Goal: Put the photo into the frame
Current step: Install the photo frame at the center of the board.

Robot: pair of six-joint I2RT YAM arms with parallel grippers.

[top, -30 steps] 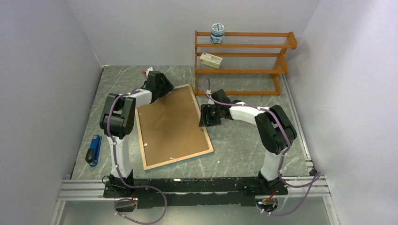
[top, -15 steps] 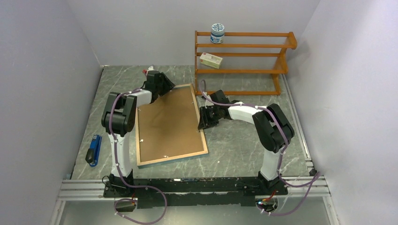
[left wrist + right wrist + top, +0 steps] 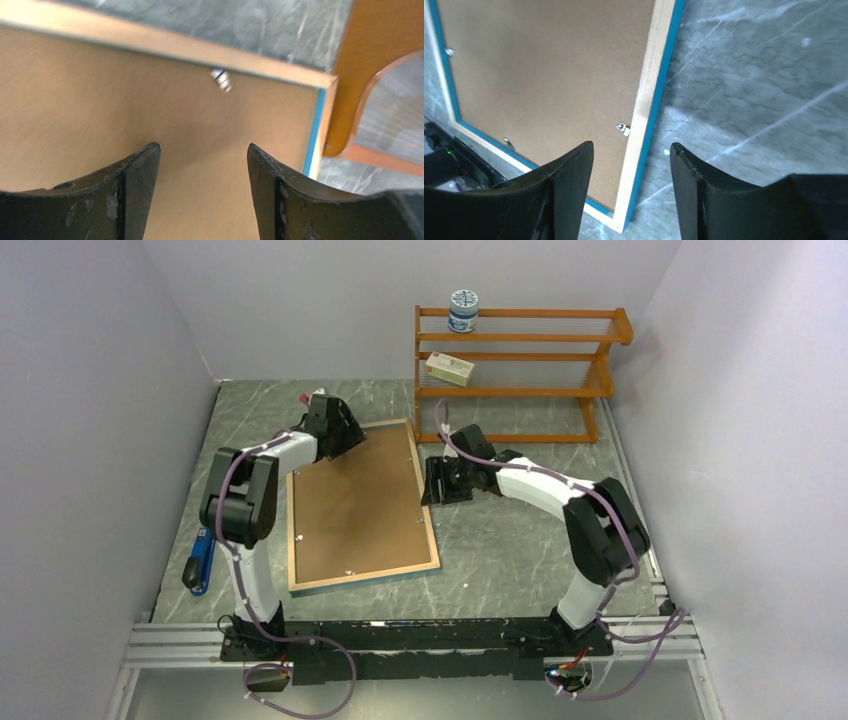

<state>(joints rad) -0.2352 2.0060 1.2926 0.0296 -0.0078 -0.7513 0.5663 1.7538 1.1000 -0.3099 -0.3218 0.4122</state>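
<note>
Frame (image 3: 360, 505), back up, on counter (image 3: 520, 540). Left end effector (image 3: 202, 150), right end effector (image 3: 631, 147): both spread wide, empty, above it.

The light in this room is soft and even, and it seems to come from above. In the top view the pale walls (image 3: 90, 390) are bright without glare, and the desk (image 3: 520, 550) carries only weak shadows under the arms (image 3: 250, 500). That picture is quite sharp. In the left wrist view almost all is blurred: the frame (image 3: 150, 45) and its small metal clip (image 3: 221, 80) are out of focus. The right wrist view is clearer; a soft shadow lies on the desk beside the frame, and the fingers (image 3: 569, 200) of the right end effector (image 3: 630, 146) are dark, with little detail.
</note>
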